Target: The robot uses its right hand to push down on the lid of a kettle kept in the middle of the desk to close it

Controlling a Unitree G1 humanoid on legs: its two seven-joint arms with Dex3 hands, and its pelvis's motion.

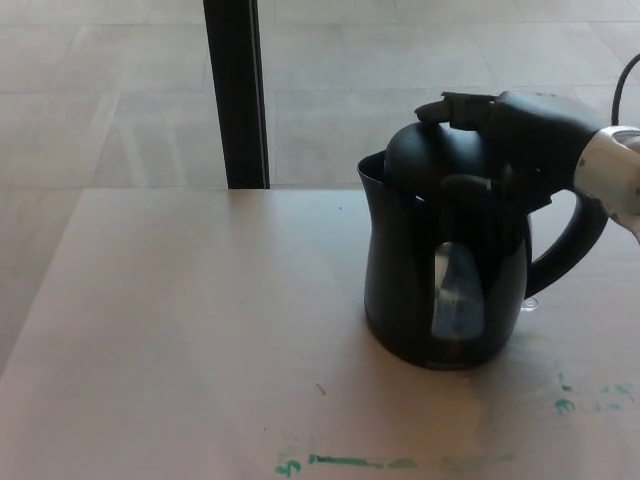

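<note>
Green marker smears (345, 461) run along the near edge of the worktop (180, 330). One black electric kettle (445, 270) stands right of centre, handle to the right. One right hand (505, 130) lies flat on its lid (435, 155), fingers (455, 103) extended, grasping nothing. A dark post (235, 90) rises behind

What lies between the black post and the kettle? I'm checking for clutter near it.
Nothing: in the head view, only bare desk and floor beyond show between the black post and the kettle.
</note>
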